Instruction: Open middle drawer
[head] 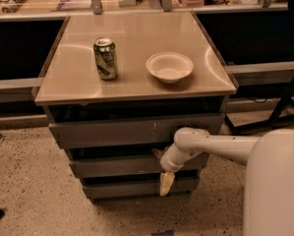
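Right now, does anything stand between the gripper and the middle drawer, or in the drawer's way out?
Nothing visible does. The gripper is at the front of the middle drawer, near its right end, and nothing shows in the drawer's path.
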`<state>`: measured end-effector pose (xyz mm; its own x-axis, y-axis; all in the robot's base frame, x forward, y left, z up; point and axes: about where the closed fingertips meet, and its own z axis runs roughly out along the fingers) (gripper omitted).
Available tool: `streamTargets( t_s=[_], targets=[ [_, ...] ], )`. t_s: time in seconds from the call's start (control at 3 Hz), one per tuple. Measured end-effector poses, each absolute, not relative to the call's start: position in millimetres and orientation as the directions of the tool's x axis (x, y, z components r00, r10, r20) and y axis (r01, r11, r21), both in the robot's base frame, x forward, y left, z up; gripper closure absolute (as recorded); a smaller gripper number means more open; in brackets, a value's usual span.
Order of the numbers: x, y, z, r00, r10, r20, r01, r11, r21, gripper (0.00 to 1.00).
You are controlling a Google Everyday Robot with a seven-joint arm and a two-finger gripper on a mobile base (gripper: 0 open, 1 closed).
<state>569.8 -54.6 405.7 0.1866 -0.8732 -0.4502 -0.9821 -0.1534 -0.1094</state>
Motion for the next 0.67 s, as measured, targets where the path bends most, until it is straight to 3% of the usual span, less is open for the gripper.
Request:
streamTargets(
  t_s=[0.67],
  targets=[
    [532, -46, 412, 0.178, -0.869, -0.461, -0.967, -0.241, 0.081, 0.0]
  ],
)
